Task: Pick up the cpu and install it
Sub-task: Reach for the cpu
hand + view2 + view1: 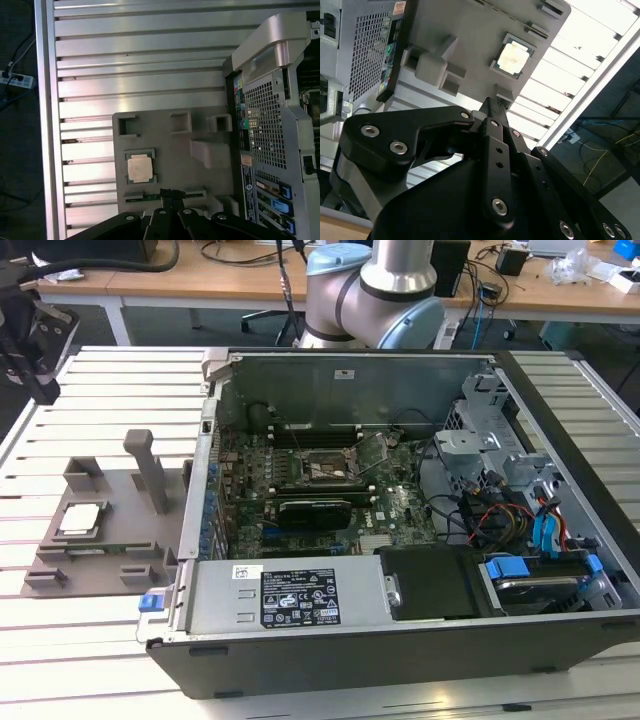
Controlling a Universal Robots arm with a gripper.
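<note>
Holds nothing in the gripper [169, 193], jaws pressed together above the grey fixture plate [175, 150]. Finds the cpu [139, 167] flat in a square recess on that plate, clear of the gripper, at the exterior view's left of the open computer case [350, 390]

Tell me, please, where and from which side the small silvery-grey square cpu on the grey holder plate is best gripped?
Probably by two opposite edges, coming straight down from above. The small silvery-grey square cpu lies flat, metal top up, in a shallow recess of the grey holder plate, so a sideways approach would likely meet the recess walls.
</note>
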